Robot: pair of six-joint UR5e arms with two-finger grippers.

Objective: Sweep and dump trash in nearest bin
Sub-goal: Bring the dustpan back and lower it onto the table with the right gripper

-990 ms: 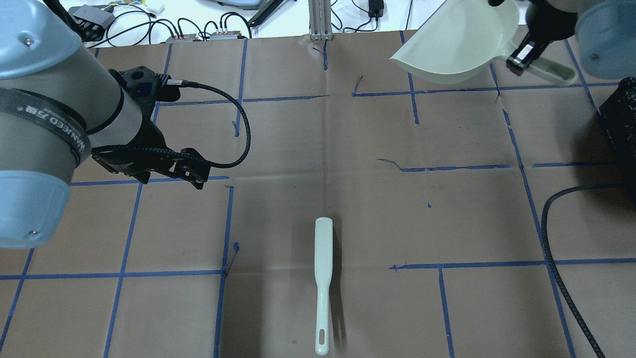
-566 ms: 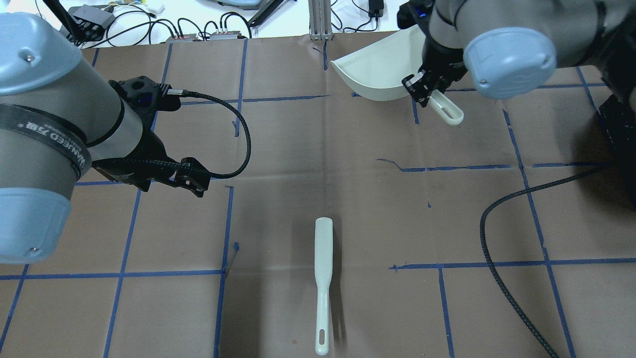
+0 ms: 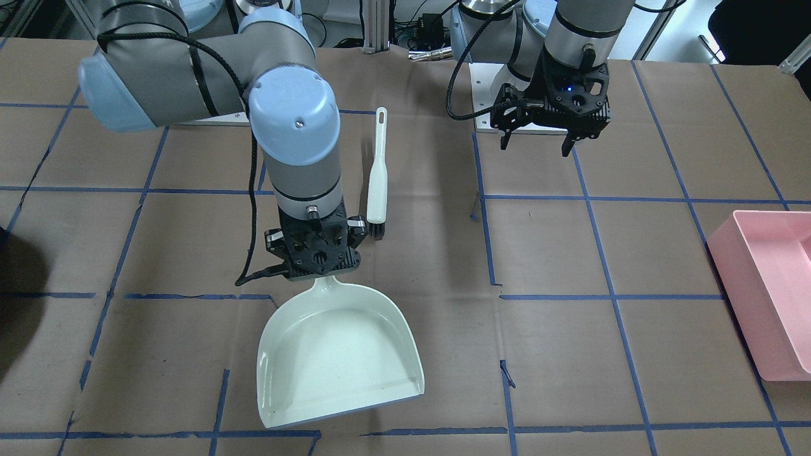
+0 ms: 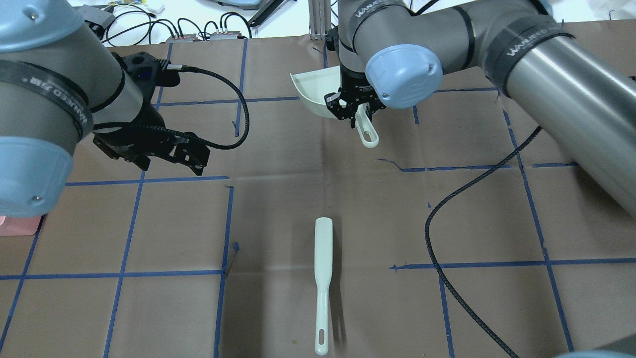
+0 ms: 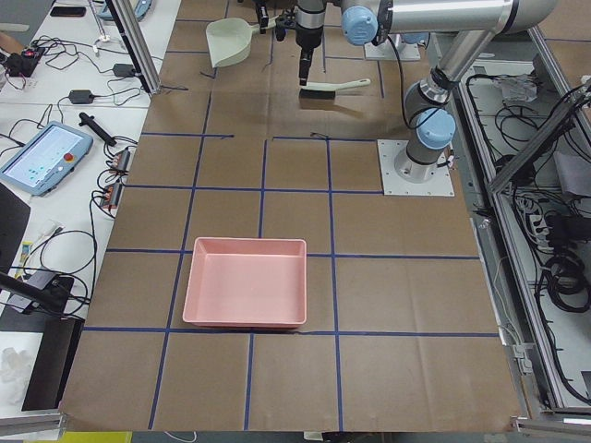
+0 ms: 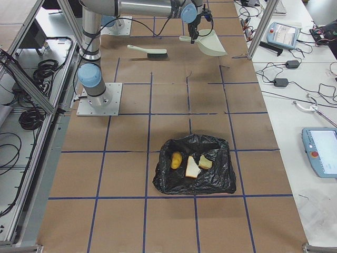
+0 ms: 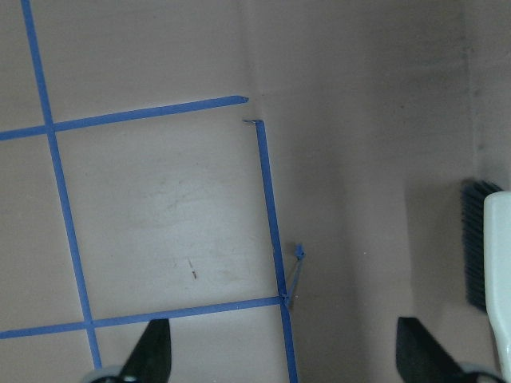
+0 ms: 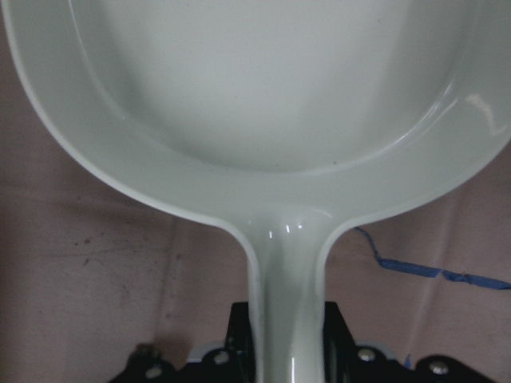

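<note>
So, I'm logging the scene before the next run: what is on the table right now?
dustpan: one, pale green, empty, beyond the table's middle.
brush: one, pale green with dark bristles, lying near the robot's base.
pink bin: one, pink, empty, at the robot's left end.
black-bagged bin: one, black, at the robot's right end.
yellow lump: one, yellow, in the black-bagged bin.
white bread slice: one, white, beside it.
tan bread chunk: one, tan, same bin.
table: one, brown paper, blue tape grid.
left gripper: one, black, open, empty.
right gripper: one, black, shut on the dustpan's handle.
</note>
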